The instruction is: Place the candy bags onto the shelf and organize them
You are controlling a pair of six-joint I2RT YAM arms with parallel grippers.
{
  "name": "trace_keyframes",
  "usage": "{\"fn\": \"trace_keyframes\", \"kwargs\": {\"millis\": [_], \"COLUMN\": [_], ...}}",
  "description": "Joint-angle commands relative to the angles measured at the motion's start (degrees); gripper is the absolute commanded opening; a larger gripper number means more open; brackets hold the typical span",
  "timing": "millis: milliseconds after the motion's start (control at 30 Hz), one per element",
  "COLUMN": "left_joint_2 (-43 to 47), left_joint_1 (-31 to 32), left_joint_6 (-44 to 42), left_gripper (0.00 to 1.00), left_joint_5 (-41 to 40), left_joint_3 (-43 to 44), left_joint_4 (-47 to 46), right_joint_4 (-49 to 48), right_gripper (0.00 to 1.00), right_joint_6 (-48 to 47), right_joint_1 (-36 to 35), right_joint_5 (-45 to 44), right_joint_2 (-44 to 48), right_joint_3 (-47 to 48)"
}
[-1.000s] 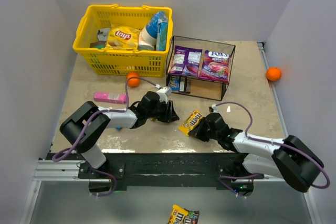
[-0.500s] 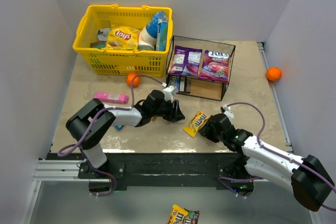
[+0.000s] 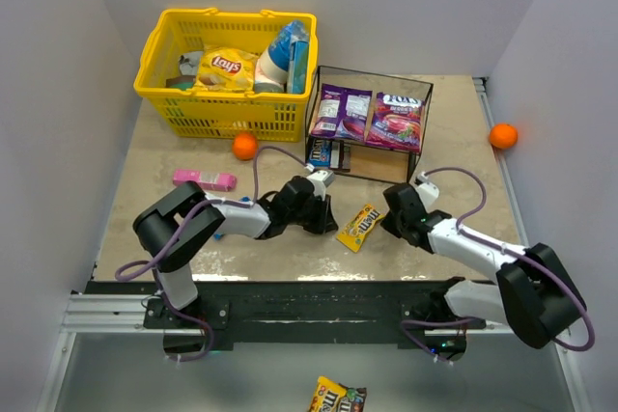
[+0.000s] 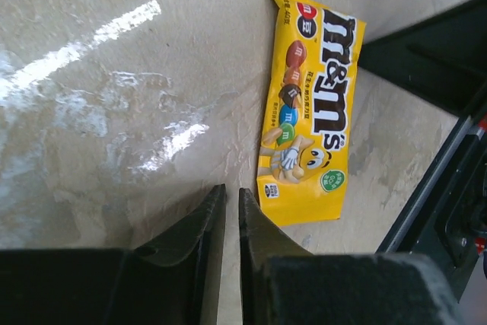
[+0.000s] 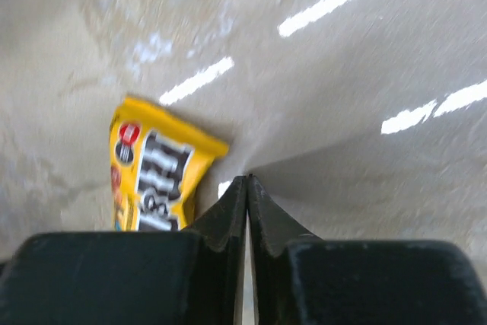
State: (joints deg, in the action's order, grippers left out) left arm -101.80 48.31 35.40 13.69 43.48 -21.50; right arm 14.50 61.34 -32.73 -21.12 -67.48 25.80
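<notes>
A yellow M&M's candy bag (image 3: pixel 360 227) (image 4: pixel 312 104) (image 5: pixel 156 173) lies flat on the table between my two grippers. My left gripper (image 3: pixel 326 219) (image 4: pixel 232 189) sits just left of it, fingers almost together with a thin slit and nothing in it. My right gripper (image 3: pixel 386 222) (image 5: pixel 247 180) is just right of the packet, tips pressed together, empty. The shelf (image 3: pixel 386 165) stands behind, with two purple candy bags (image 3: pixel 343 111) (image 3: pixel 398 120) on its top board and a blue packet (image 3: pixel 323 153) on the lower board.
A yellow basket (image 3: pixel 232 14) with a Lays bag stands at the back left. Orange balls (image 3: pixel 245 146) (image 3: pixel 502 135) lie on the table, a pink pack (image 3: pixel 204 179) at the left. Another M&M's packet (image 3: pixel 336 396) lies below the table's front edge.
My left gripper slid right toward the yellow packet and closed its fingers. My right gripper came off the packet, drew back to the right and shut. The packet shifted slightly right.
</notes>
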Motion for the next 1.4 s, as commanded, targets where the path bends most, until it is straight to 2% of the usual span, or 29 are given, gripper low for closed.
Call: {"fn": "trace_keyframes", "kwargs": {"millis": [0, 67, 333, 400, 500, 600, 633, 733, 833, 967, 1000, 1133, 1367], "left_joint_2": [-0.9, -1.5, -2.0, -1.9, -1.4, -0.2, 0.6, 2.0, 2.5, 2.5, 2.4, 1.0, -5.0], "left_joint_1": [2.3, 3.0, 5.8, 6.4, 6.6, 6.6, 6.6, 6.6, 6.6, 6.6, 6.6, 6.6, 6.6], "left_joint_6": [0.6, 0.8, 1.5, 1.2, 1.1, 0.4, 0.1, -0.9, -2.3, -3.9, -4.6, -5.8, -4.9], "left_gripper": [0.15, 0.14, 0.11, 0.11, 0.11, 0.11, 0.11, 0.12, 0.15, 0.18, 0.18, 0.20, 0.21], "left_joint_5": [-2.0, -1.8, -1.0, -0.9, -1.9, -4.3, -4.7, -6.8, -8.4, -10.6, -11.4, -12.5, -16.9], "left_joint_3": [0.0, -0.1, -1.8, -1.8, -1.7, -1.3, -0.7, 1.0, 3.4, 6.3, 6.8, 10.1, 15.6], "left_joint_4": [-1.2, -1.3, -4.1, -4.3, -4.0, -2.4, -1.5, 0.1, 1.1, 0.1, -0.3, -2.1, -0.8], "right_joint_4": [-7.7, -9.6, -17.2, -16.4, -12.9, -8.0, -6.3, -0.4, 4.6, 7.1, 7.2, 6.2, 2.2], "right_gripper": [0.03, 0.00, 0.00, 0.00, 0.00, 0.19, 0.34, 0.53, 0.62, 0.66, 0.68, 0.68, 0.66], "right_joint_6": [-8.2, -10.6, -17.0, -18.2, -17.2, -14.9, -13.5, -12.0, -9.3, -5.8, -4.9, -0.1, 3.3], "right_joint_1": [3.7, 4.1, 4.0, 4.0, 4.0, 4.2, 4.5, 4.7, 4.7, 4.8, 4.8, 4.8, 4.7], "right_joint_5": [2.9, 4.6, 14.6, 14.5, 9.8, 3.6, 2.1, -3.1, -5.6, -1.7, 1.5, 10.0, 17.9], "right_joint_2": [-3.9, -7.1, -14.0, -15.0, -12.7, -7.8, -6.5, -1.9, 2.9, 7.8, 8.9, 14.8, 23.6], "right_joint_3": [3.6, 5.6, 10.1, 11.8, 12.5, 12.3, 12.3, 12.1, 10.3, 6.5, 5.6, -1.7, -9.2]}}
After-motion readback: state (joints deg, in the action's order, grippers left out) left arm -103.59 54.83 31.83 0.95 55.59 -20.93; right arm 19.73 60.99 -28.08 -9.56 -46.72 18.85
